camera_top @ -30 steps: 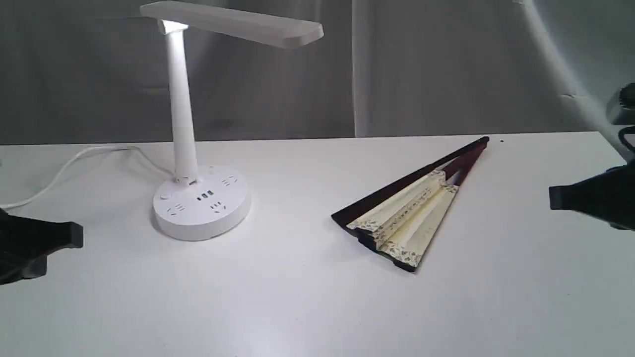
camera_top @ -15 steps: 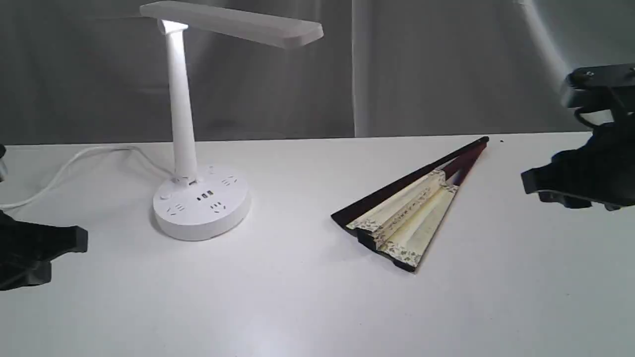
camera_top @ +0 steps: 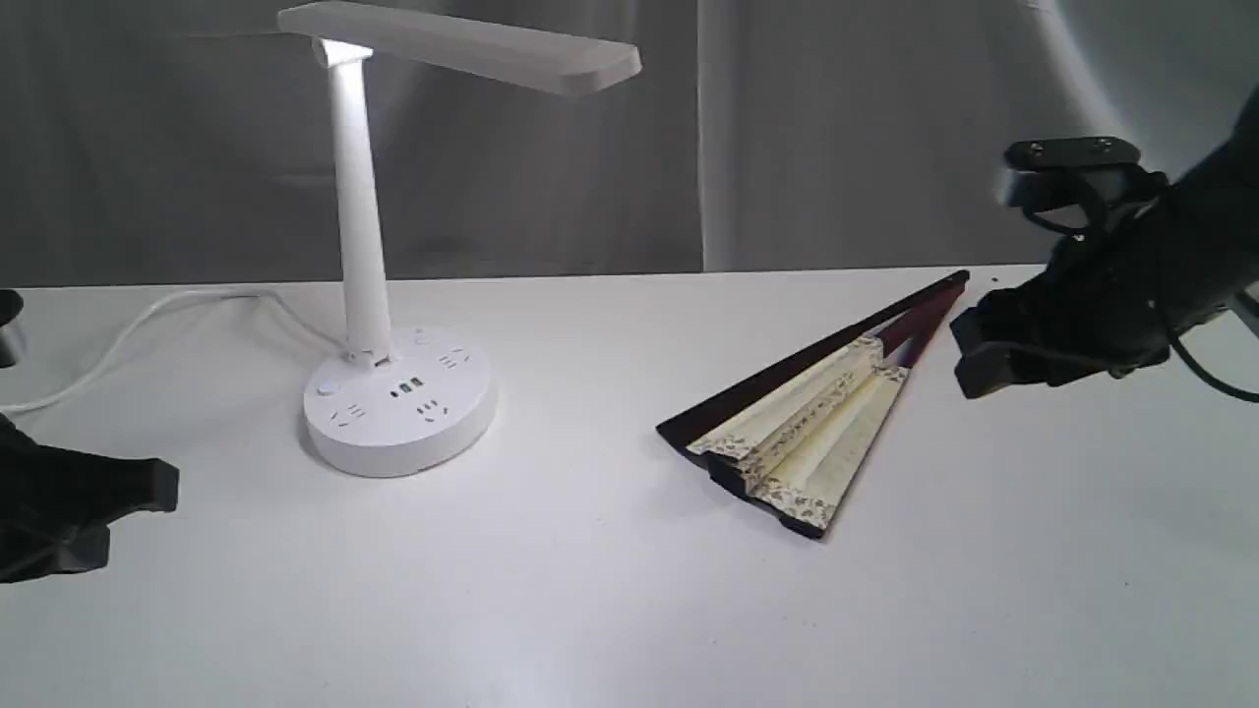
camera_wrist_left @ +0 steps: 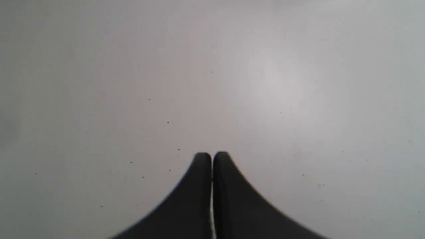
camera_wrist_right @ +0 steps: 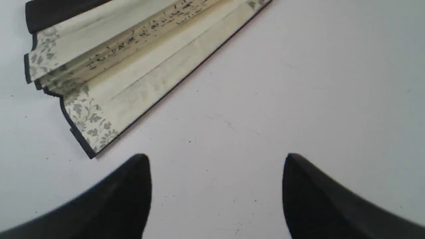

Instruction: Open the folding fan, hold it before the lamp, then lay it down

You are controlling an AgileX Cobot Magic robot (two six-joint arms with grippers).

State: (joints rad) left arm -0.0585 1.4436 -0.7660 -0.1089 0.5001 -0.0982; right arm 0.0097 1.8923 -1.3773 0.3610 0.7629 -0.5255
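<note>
1. While lying flat on the right half of the smooth white tabletop (camera_top: 590, 610), the folding fan (camera_top: 797, 433) is spreading only partly, forming a narrow wedge. Its pivot end is pointing far-right and its wide edge is facing near-left.
2. Its cream pleated paper is showing columns of black calligraphy and a speckled leafy border, and dark maroon wooden guards are framing the pleats on both sides.
3. The lamp (camera_top: 364, 246) is standing well apart on the left. Its slim white plastic stem is rising from a round base with sockets, its flat rectangular head is reaching rightward, and its white cord (camera_top: 148, 320) is trailing off left.
4. The right end effector (camera_wrist_right: 215, 156) is hovering just right of the fan's narrow end, with its black tapered fingers standing wide apart and gripping nothing.
5. The left end effector (camera_wrist_left: 211, 154) is sitting at the near-left edge, with its black fingers pressing together and holding nothing.
</note>
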